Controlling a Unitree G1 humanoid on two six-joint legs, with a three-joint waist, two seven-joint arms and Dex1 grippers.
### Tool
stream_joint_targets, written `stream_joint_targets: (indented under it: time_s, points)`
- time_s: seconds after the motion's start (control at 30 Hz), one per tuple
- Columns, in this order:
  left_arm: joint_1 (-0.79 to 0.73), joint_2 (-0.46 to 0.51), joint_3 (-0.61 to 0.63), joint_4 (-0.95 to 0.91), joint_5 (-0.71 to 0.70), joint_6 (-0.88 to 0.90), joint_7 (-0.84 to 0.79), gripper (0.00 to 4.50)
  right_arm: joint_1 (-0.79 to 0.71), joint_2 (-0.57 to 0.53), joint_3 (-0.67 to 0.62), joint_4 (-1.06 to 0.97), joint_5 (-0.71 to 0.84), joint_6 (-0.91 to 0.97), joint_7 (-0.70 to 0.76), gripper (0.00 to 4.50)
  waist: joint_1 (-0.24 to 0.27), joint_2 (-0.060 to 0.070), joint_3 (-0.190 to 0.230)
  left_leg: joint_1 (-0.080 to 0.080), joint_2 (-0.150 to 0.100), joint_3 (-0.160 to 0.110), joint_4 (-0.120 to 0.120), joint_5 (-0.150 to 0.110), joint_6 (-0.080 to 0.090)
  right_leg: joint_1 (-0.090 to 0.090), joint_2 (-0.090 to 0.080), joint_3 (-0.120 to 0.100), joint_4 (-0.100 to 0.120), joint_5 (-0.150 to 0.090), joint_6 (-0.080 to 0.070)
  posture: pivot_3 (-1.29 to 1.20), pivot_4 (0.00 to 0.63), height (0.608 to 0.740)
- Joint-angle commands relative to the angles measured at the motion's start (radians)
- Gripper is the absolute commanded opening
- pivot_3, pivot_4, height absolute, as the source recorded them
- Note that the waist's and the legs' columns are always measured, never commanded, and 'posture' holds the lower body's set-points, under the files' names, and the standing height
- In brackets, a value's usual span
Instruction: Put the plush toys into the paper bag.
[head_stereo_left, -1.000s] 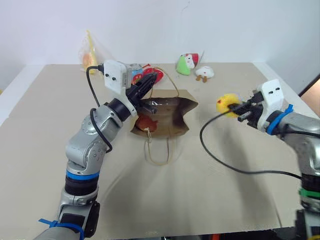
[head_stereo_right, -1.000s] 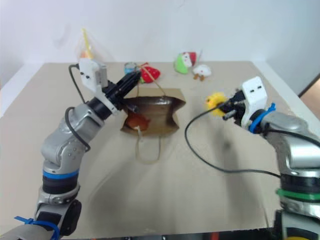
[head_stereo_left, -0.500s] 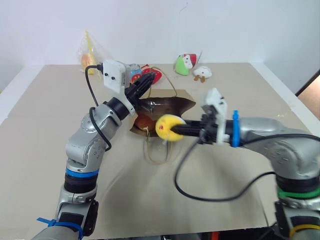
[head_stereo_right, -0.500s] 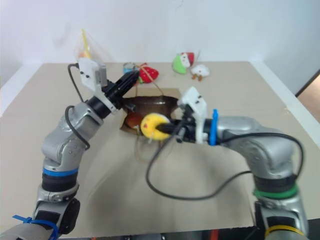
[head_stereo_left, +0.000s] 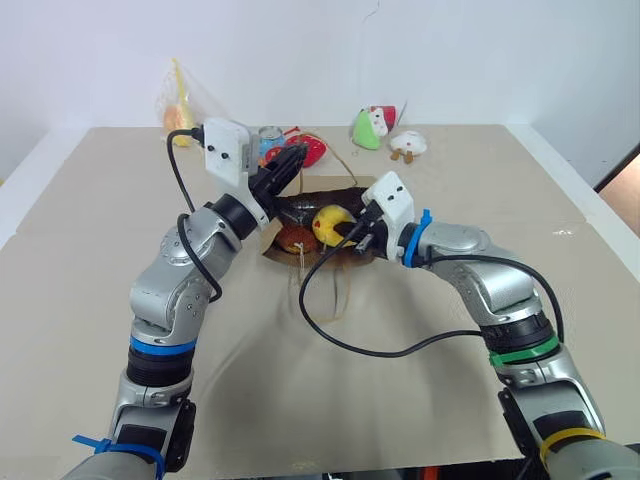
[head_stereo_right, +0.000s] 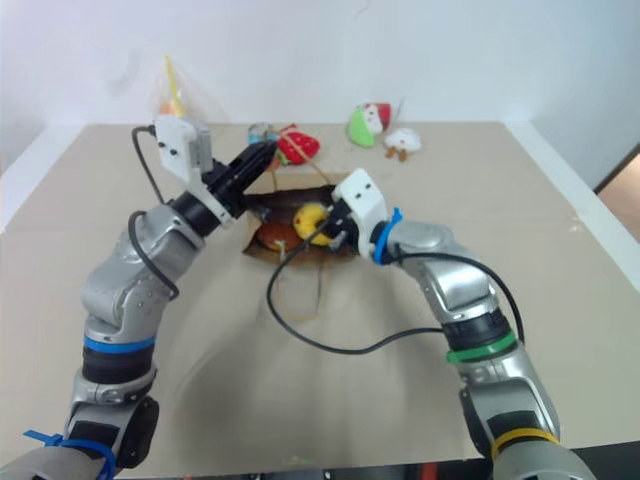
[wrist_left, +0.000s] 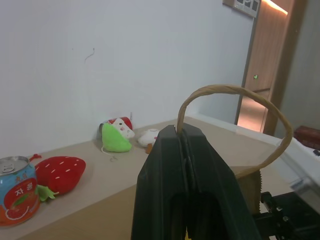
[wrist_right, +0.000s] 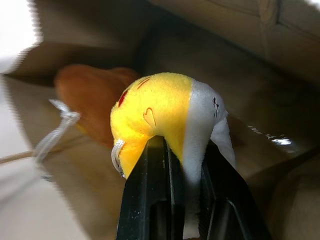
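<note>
Right gripper (wrist_right: 172, 165) clamping yellow plush toy (wrist_right: 165, 117), white end toward paper bag (head_stereo_left: 372, 193) interior, left gripper (wrist_left: 182, 145) pinching bag handle (wrist_left: 235, 90)

Both arms are silver-grey metal with rounded joint housings. The left gripper (head_stereo_left: 292, 163) and right gripper (head_stereo_left: 345, 231) each have two black fingers below a white, boxy camera block. Black cables loop from each block. Blue bands and zip ties ring both arms; a green band and a yellow one mark the right.
</note>
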Motion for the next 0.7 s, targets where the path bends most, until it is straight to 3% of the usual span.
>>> stream_joint_targets:
  time_s: [0.03,0.13,0.2,0.23,0.33,0.47,0.5,0.7]
  points:
    - [-0.020,-0.006,0.010,-0.044,-0.004,-0.004,0.009,0.00,-0.044,0.026,0.007,0.027,-0.066,-0.058,-0.025,0.06,0.000,0.000,0.000,0.000,0.000,0.000,0.000,0.000,0.000,0.000,0.000,0.000,0.000,0.000,0.000,0.00,0.150,0.740]
    - [-0.022,-0.011,0.006,-0.041,-0.008,-0.004,0.012,0.00,-0.059,0.041,0.034,0.065,-0.134,-0.101,-0.036,0.06,0.000,0.000,0.000,0.001,0.000,0.000,0.000,0.000,0.000,0.000,0.001,0.000,0.000,0.000,0.000,0.00,0.150,0.740]
    - [-0.024,-0.015,0.003,-0.040,-0.007,-0.005,0.013,0.00,-0.062,0.057,0.025,0.081,-0.155,-0.120,-0.051,1.05,0.000,0.000,0.000,0.001,0.000,0.000,0.000,0.000,0.000,0.000,0.000,0.000,0.000,0.000,0.000,0.00,0.150,0.740]
    - [-0.025,-0.017,0.001,-0.039,-0.006,-0.005,0.013,0.00,-0.064,0.062,0.020,0.085,-0.163,-0.129,-0.053,1.27,0.000,0.000,0.000,0.000,0.000,0.000,0.000,0.000,0.000,0.000,0.000,0.000,0.000,0.000,0.000,0.00,0.150,0.740]
    - [-0.025,-0.019,0.000,-0.036,-0.005,-0.004,0.011,0.00,-0.062,0.055,0.013,0.054,-0.165,-0.127,-0.019,2.59,0.000,0.000,0.000,0.000,0.000,0.001,0.000,0.000,0.000,0.000,-0.001,0.001,0.000,0.000,0.000,0.00,0.150,0.740]
    - [-0.023,-0.017,0.003,-0.033,-0.005,-0.002,0.008,0.00,-0.043,0.027,-0.032,-0.041,-0.103,-0.097,0.046,3.75,0.000,0.000,0.000,0.000,0.000,0.001,0.000,0.000,0.000,0.000,-0.001,0.001,0.000,0.000,0.000,0.00,0.150,0.740]
    - [-0.023,-0.016,0.004,-0.032,-0.005,-0.001,0.007,0.00,-0.038,0.022,-0.046,-0.062,-0.082,-0.088,0.062,4.29,0.000,0.000,0.000,0.000,0.000,0.001,0.000,0.000,0.000,0.000,-0.001,0.001,0.000,0.000,0.000,0.00,0.150,0.740]
    - [-0.024,-0.021,0.000,-0.030,-0.007,-0.001,0.005,0.00,-0.013,-0.008,-0.093,-0.147,-0.020,-0.034,0.114,4.41,0.000,0.000,0.000,0.000,0.000,0.000,0.000,0.000,0.000,0.000,0.000,0.000,0.000,0.000,0.000,0.00,0.150,0.740]
